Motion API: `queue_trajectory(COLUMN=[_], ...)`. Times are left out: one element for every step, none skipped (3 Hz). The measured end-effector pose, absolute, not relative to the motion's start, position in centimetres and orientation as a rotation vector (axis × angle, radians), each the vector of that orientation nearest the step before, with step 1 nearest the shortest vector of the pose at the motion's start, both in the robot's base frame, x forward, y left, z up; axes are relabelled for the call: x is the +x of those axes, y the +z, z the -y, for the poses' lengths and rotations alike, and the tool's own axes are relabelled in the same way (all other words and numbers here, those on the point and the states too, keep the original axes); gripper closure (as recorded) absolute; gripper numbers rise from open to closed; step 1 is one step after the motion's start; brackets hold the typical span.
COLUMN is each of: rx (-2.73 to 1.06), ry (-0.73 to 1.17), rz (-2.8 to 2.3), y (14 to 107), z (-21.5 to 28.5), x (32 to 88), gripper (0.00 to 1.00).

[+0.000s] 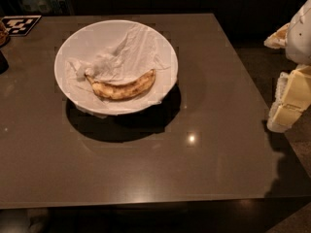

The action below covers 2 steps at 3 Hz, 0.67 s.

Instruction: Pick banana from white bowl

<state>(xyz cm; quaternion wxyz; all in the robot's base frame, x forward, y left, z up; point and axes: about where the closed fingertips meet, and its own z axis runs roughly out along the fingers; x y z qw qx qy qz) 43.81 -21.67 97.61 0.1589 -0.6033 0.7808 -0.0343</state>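
While the banana (121, 87) lies on paper (124, 52) in the white bowl (65, 50), the gripper (286, 110) hangs well right, fully open.

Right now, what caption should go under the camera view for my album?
A spotty banana lies in the white bowl on crumpled paper, gripper apart, beside the table.

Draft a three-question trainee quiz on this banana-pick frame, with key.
1. True or false: the banana lies on the table beside the white bowl.
2. Where is the gripper? A) over the bowl B) at the view's right edge, off the table's right side C) touching the banana
3. What lines the bowl under the banana?
Key: 1 false, it lies in the bowl; 2 B; 3 crumpled white paper.
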Motion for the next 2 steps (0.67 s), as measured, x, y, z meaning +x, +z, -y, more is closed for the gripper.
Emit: queue_trajectory(rx=[-1.725,-1.71], ry=[-0.098,-0.098], rz=[-2.232,-2.292], y=[97.61,97.54], z=[21.67,20.71], x=[43.81,44.74], gripper=[0.0,0.0])
